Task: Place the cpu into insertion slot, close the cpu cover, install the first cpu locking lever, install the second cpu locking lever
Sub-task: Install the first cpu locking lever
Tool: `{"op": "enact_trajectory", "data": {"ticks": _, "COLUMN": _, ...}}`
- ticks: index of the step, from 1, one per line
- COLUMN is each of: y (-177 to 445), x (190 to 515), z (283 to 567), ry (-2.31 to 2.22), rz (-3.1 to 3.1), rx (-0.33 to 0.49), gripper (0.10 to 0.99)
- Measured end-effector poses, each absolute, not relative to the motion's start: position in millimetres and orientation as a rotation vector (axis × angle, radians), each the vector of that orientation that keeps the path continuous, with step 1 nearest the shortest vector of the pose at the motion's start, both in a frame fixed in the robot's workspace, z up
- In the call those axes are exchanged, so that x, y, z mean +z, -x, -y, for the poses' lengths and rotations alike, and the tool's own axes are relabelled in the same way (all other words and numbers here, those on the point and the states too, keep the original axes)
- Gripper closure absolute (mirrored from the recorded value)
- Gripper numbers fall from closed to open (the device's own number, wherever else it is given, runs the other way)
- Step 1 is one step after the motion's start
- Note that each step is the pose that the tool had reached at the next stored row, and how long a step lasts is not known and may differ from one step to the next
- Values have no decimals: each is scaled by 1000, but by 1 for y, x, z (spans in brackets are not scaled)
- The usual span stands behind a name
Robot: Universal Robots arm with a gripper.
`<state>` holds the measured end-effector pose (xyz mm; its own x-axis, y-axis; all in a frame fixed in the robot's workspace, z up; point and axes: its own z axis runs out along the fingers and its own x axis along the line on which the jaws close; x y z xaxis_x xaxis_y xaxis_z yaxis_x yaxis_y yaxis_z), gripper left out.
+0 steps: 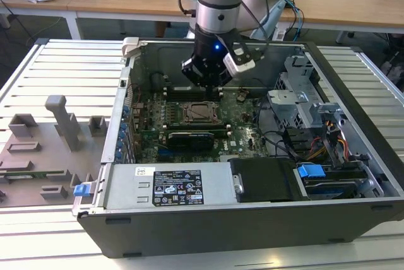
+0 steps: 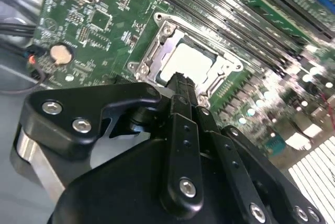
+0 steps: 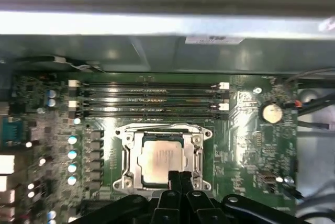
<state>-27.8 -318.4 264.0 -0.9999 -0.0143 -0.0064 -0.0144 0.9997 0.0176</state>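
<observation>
The cpu (image 3: 159, 162) is seated in the insertion slot (image 3: 121, 162), framed by the cpu cover (image 3: 197, 153), apparently lowered. The gripper (image 3: 179, 174), fingers pressed together and empty, is held just above it, beside the memory slots (image 3: 149, 100).

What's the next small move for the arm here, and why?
Probably a short descent at the socket's near edge. The cpu already sits in the insertion slot with the cpu cover down around it, and the tool, fingers together, hangs just over that edge.
</observation>
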Motion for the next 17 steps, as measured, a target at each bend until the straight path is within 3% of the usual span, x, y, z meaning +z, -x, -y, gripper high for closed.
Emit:
{"op": "enact_trajectory", "data": {"ticks": 3, "y": 28, "x": 287, "z": 318, "ry": 23, "rz": -3135, "rx": 27, "gripper": 980}}
{"op": "enact_trajectory", "data": {"ticks": 17, "y": 28, "x": 289, "z": 318, "ry": 23, "rz": -3135, "rx": 27, "gripper": 980}}
